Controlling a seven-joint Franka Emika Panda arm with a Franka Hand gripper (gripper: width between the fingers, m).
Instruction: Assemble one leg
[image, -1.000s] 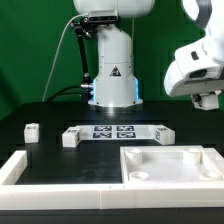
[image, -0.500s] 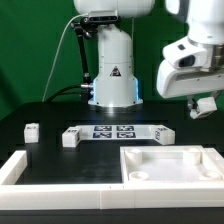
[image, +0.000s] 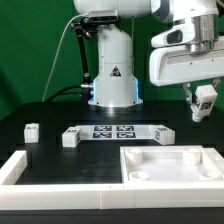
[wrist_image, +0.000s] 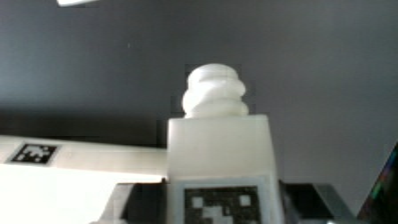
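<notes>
Arm moved mostly level over the last second. The small white plastic leg with its black-and-white tag rode along, fingers closed tight on its sides. It's airborne, well above the black worktop. Looks like carry-to-socket next. Open air below; watch the raised rim of the large white square tabletop.

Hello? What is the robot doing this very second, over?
End effector shut on the leg, held in the air on the exterior view's right. Tabletop lies lower down, untouched. Nothing seen in the way.
</notes>
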